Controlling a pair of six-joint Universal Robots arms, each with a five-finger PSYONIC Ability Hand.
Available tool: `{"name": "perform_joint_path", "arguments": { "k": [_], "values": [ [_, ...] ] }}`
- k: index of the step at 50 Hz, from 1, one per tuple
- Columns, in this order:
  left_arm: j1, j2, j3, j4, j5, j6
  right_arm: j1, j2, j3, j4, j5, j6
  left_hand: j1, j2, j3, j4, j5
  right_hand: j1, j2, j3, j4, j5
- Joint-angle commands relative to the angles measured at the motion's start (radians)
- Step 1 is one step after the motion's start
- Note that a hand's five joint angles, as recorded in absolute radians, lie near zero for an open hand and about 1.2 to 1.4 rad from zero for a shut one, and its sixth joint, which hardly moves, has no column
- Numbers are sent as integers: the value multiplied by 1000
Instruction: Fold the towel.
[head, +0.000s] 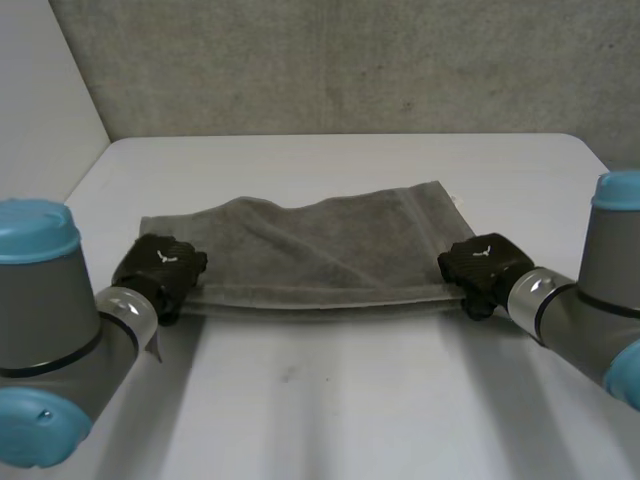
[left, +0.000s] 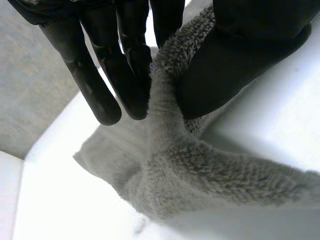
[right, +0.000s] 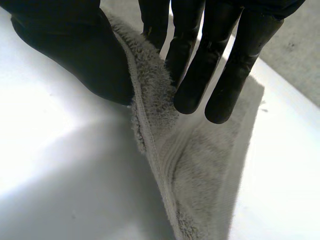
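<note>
- Two robot hands in the head view: left robot hand (head: 158, 266) at the near left corner of the grey towel (head: 320, 245), right robot hand (head: 483, 264) at its near right corner. Towel spread wrinkled across the middle of the white surface (head: 330, 390), near edge strung between the hands.
- Left wrist view: left robot hand (left: 235, 60) holds the towel (left: 200, 170), corner pinched between thumb and straight fingers (left: 100, 75). Rest of the cloth trails down onto the surface (left: 65, 200).
- Right wrist view: right robot hand (right: 75, 50) holds the towel (right: 200, 165) too, edge clamped between thumb and fingers (right: 225, 60). Cloth slopes from the pinch down to the surface (right: 60, 150).
</note>
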Motion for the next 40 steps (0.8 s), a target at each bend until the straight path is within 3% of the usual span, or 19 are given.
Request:
{"name": "perform_joint_path", "arguments": {
  "k": [1, 5, 8, 15, 20, 23, 25, 29, 34, 36, 37, 39, 40],
  "values": [
    [3, 212, 45, -102, 10, 52, -65, -202, -126, 171, -1, -107, 254, 216, 217, 216, 231, 443, 229, 211, 203, 235],
    [8, 303, 110, -125, 29, 51, -83, -307, -209, 226, -10, -125, 254, 216, 217, 216, 231, 443, 229, 211, 203, 235],
    [30, 373, 206, -142, 114, 43, -90, -393, -325, 294, -13, -154, 254, 216, 217, 216, 231, 443, 229, 211, 203, 235],
    [113, 326, 273, -220, 174, 17, -103, -372, -373, 360, -30, -224, 254, 216, 217, 216, 231, 443, 229, 211, 203, 235],
    [124, 73, 314, -290, 225, 6, -76, -165, -394, 401, -1, -334, 254, 216, 217, 216, 231, 443, 229, 211, 203, 235],
    [120, 8, 343, -307, 227, 11, -64, -111, -408, 401, 10, -356, 254, 216, 217, 216, 231, 443, 229, 211, 203, 235],
    [123, -132, 429, -327, 227, 15, -35, 10, -460, 397, 51, -386, 254, 216, 217, 216, 231, 443, 229, 211, 203, 235],
    [126, -254, 550, -335, 222, 18, -14, 118, -556, 384, 111, -411, 254, 216, 217, 216, 231, 443, 229, 211, 203, 235],
    [118, -345, 776, -329, 219, 74, 4, 224, -746, 268, 155, -420, 254, 216, 217, 216, 231, 443, 229, 211, 203, 235],
    [118, -351, 915, -273, 222, 136, 4, 243, -874, 92, 160, -403, 254, 216, 217, 216, 231, 443, 229, 211, 203, 235],
    [118, -351, 915, -272, 222, 137, 4, 243, -875, 91, 160, -403, 254, 216, 217, 216, 231, 443, 229, 211, 203, 235],
    [107, -332, 984, -94, 225, 167, 9, 213, -905, -170, 174, -382, 254, 216, 217, 216, 231, 443, 229, 211, 203, 235],
    [107, -332, 984, -93, 225, 167, 9, 213, -905, -171, 174, -382, 254, 216, 217, 216, 231, 443, 229, 211, 203, 235]
  ]
}}
